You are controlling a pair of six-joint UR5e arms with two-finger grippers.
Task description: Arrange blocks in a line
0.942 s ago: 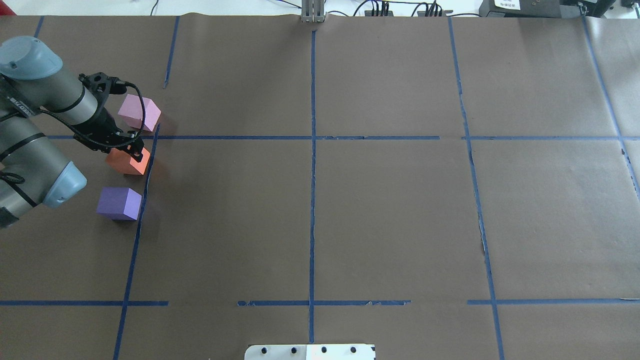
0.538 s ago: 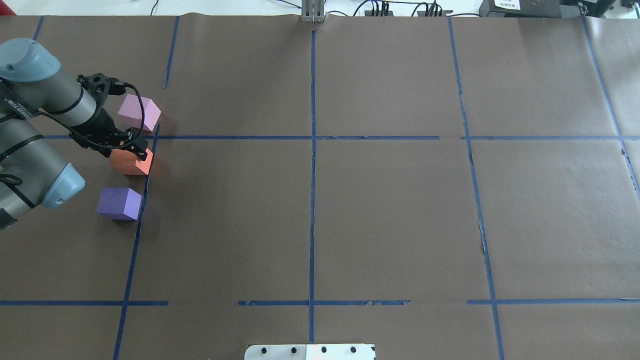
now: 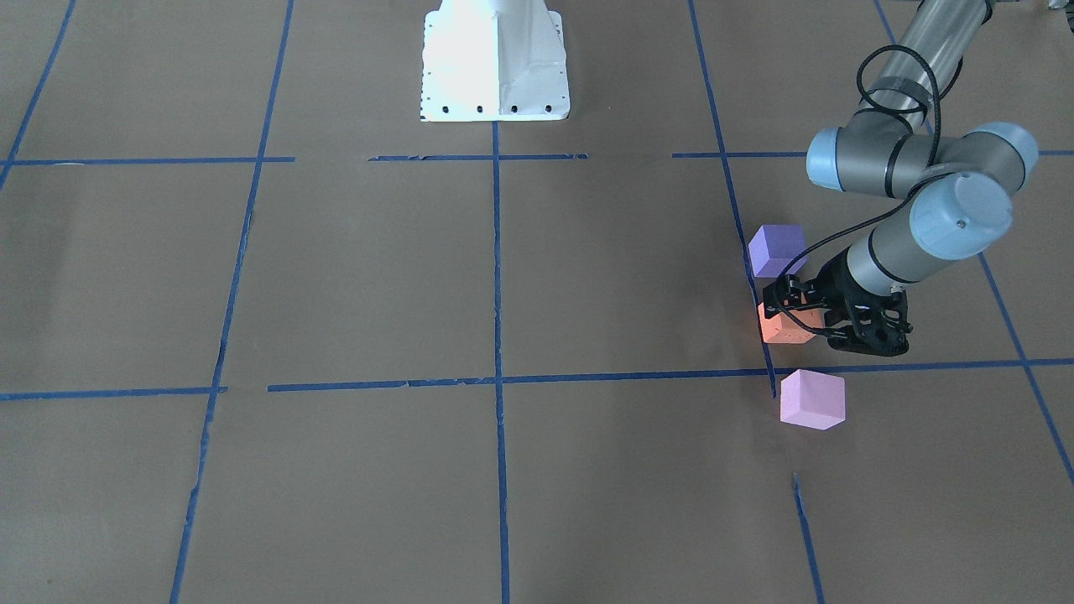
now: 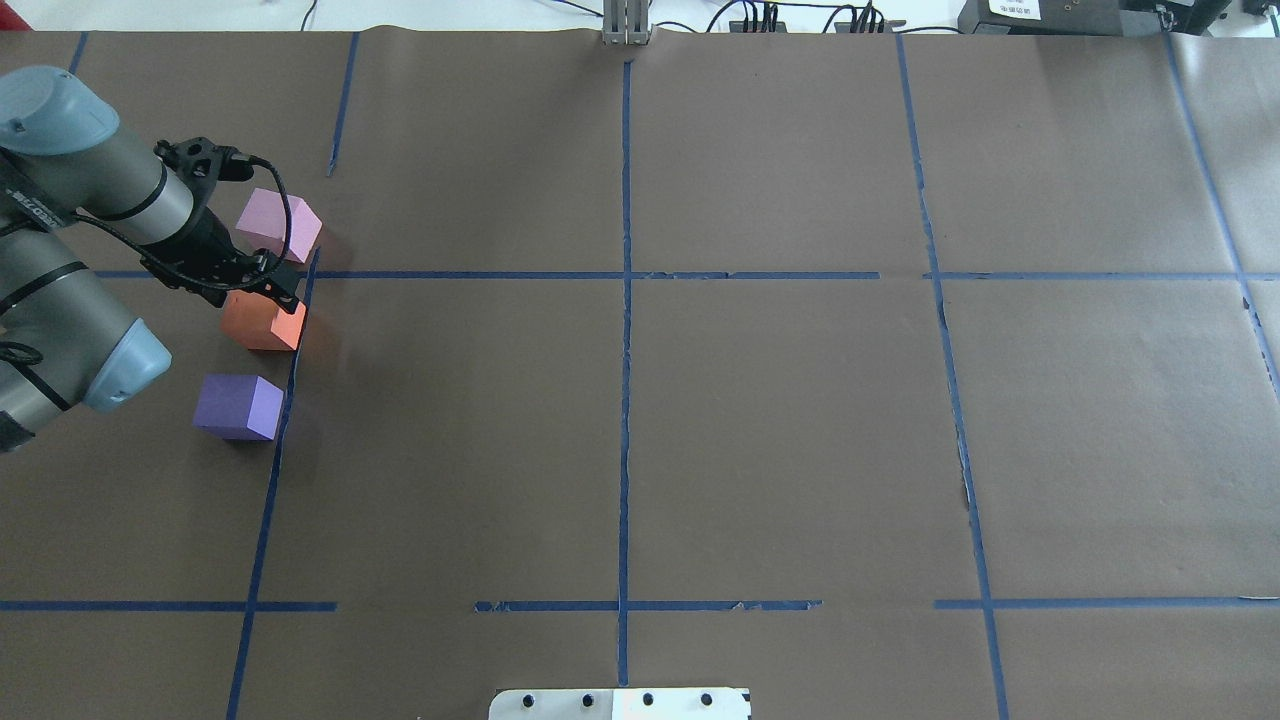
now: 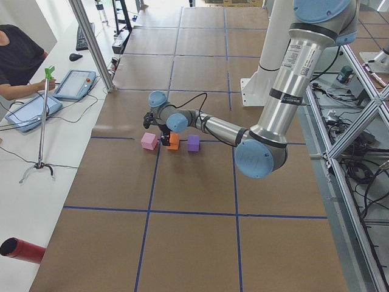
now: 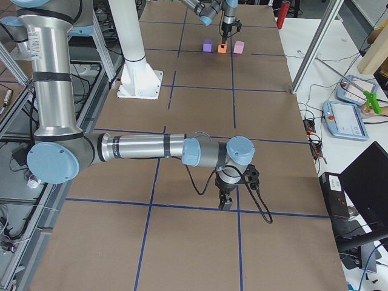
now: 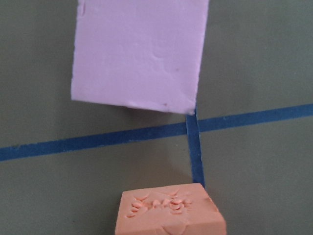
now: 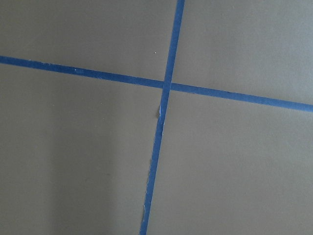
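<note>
Three foam blocks stand in a rough line along a blue tape line at the table's left side. The pale pink block (image 4: 280,225) is farthest from me, the orange block (image 4: 262,322) is in the middle and the violet block (image 4: 238,407) is nearest. My left gripper (image 4: 283,298) hangs just over the far edge of the orange block (image 3: 784,327), open, with the block resting on the table. The left wrist view shows the orange block's dented top (image 7: 168,210) and the pink block (image 7: 139,54) beyond it. My right gripper (image 6: 225,203) shows only in the exterior right view, low over a tape crossing; I cannot tell its state.
Brown paper with a grid of blue tape (image 4: 625,350) covers the table. The white robot base plate (image 3: 495,59) stands at the near edge. An operator (image 5: 18,58) with tablets sits past the far edge, and a red cylinder (image 5: 21,250) lies there.
The orange block first shifted slightly right with the left gripper. The gripper then drew back toward the pink block while the orange block stayed put.
</note>
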